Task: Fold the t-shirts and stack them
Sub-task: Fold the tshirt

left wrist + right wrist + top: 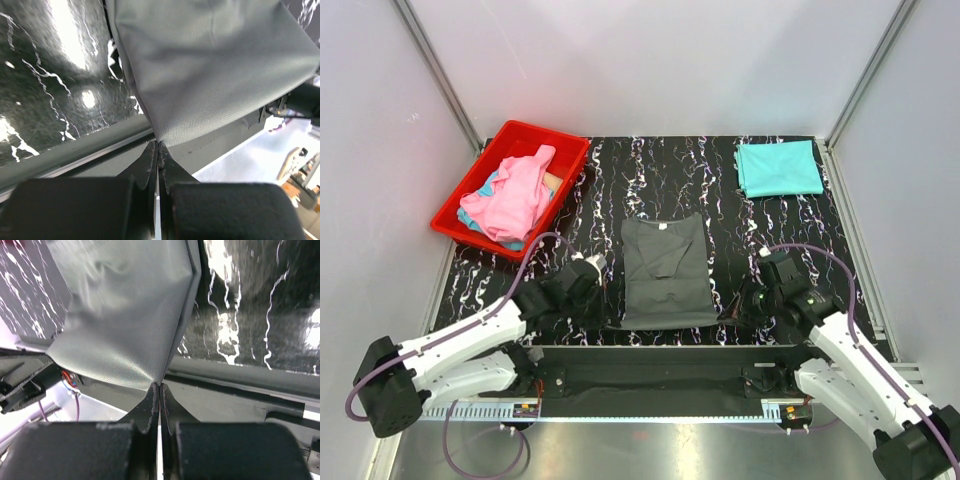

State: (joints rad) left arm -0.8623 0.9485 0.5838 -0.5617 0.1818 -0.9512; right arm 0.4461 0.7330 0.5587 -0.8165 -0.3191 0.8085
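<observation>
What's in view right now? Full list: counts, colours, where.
dark charcoal grey cloth t-shirt: 1, dark grey, centre of table, hem at near edge
teal folded cloth t-shirt: 1, teal, far right corner of table
red rectangular plastic bin: 1, red, far left corner of table
pink crumpled cloth shirt: 1, pink, on top in the bin
light blue cloth: count unclear, light blue, under the pink shirt in the bin
black marbled table top: 1, black with white veins
left tool: 1, black, shut on grey shirt's near-left corner
right tool: 1, black, shut on its near-right corner
</observation>
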